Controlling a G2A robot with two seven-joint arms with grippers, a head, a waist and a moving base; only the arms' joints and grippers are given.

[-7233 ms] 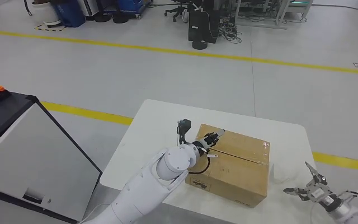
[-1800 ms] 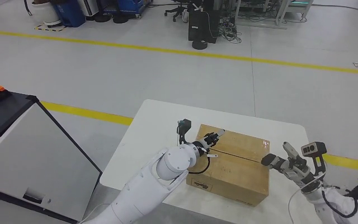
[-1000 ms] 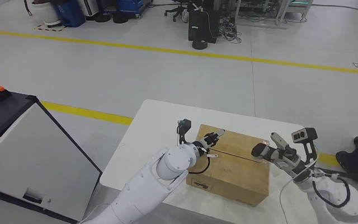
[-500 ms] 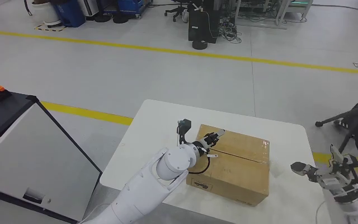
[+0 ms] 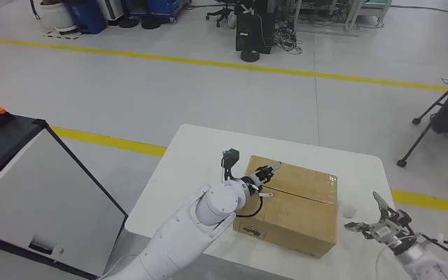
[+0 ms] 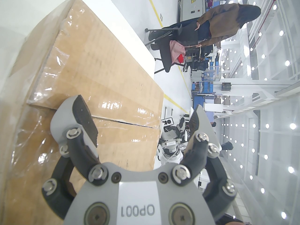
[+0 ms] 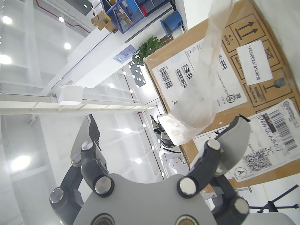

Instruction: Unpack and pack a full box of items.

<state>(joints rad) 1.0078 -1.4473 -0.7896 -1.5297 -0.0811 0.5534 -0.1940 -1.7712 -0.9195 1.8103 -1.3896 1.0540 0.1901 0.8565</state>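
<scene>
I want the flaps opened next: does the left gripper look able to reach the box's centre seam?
Likely yes: the left gripper hangs open just above the box, the centre seam right below it, nothing lying between.

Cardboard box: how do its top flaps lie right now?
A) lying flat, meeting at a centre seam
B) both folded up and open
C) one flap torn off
A: the cardboard box flaps lie flat and meet along a seam, with the left gripper open over it.

One cardboard box point(image 5: 294, 206), one white table point(image 5: 189, 161), one crumpled strip of clear tape point(image 7: 206, 76), and two grippers (each with two fingers, spread): left gripper point(image 6: 138, 105), right gripper point(image 7: 164, 120).
</scene>
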